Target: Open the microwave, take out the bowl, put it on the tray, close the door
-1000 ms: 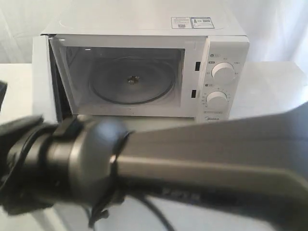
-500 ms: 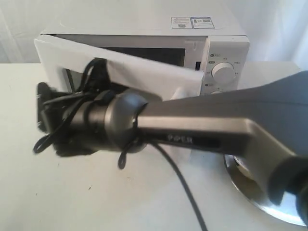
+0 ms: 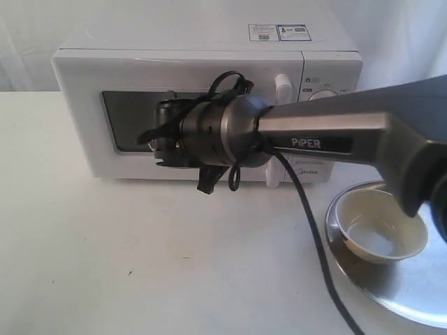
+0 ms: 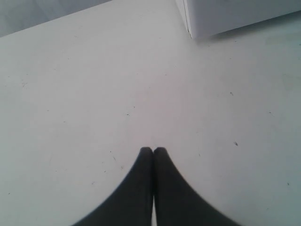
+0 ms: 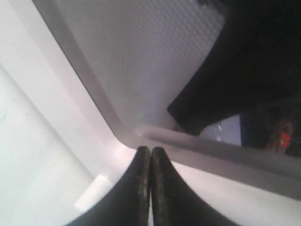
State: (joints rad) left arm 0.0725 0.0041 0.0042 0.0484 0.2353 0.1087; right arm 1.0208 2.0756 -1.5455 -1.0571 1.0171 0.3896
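The white microwave (image 3: 174,42) stands at the back with its door (image 3: 80,118) flush against the front, dark window and bar handle (image 3: 282,82) showing. My right arm reaches across from the right, and my right gripper (image 3: 160,134) is shut, its tips against the door window. In the right wrist view the shut gripper (image 5: 150,149) touches the window's lower frame on the door (image 5: 56,117). The cream bowl (image 3: 377,227) sits on the silver tray (image 3: 391,296) at the front right. My left gripper (image 4: 153,149) is shut on nothing above the bare table.
A black cable (image 3: 311,237) hangs from the right arm down across the table in front of the tray. In the left wrist view a lower corner of the microwave (image 4: 235,14) stands ahead. White cloth backs the scene.
The door swung from wide open to shut as my right arm swept it from the left toward the microwave front. The bowl on the tray has come into view.
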